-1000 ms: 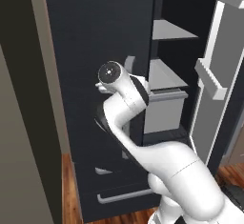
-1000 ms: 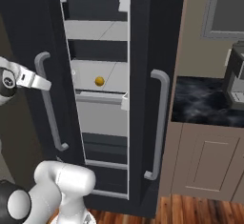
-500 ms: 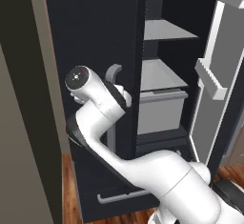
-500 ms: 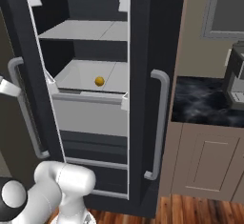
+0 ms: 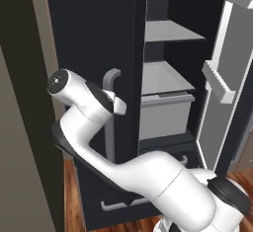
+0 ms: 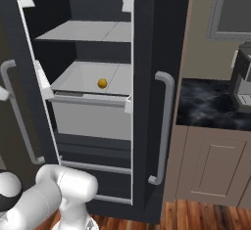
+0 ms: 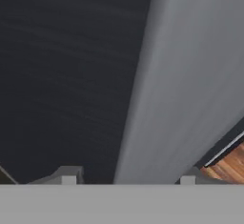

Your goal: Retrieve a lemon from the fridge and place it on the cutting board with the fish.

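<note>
We see the fridge (image 6: 147, 38) with its left door swung open, and the lemon (image 6: 102, 83) sits by itself on the middle grey shelf (image 6: 78, 80), just above the pale drawer (image 6: 90, 119) and a little left of the shelf's centre. Our gripper (image 7: 127, 180) is at the left door's long grey bar handle (image 5: 110, 112): in the hand view the handle runs as a broad pale band up between the two fingertips (image 7: 68, 176), and the tips stand apart on either side of it with a little room to spare, so we read the fingers as parted around the bar but cannot tell whether they touch it. From the left base view our arm (image 5: 89, 127) bends up from the lower right and reaches the handle at about the height of the drawer, with the hand itself mostly hidden behind the wrist. The right door (image 6: 159, 102) is open too, its own bar handle (image 6: 164, 126) upright beside a dark stone counter (image 6: 211, 104), where the edge of a coffee machine (image 6: 242, 82) shows at the far right. A wooden floor (image 6: 206, 217) lies below.
</note>
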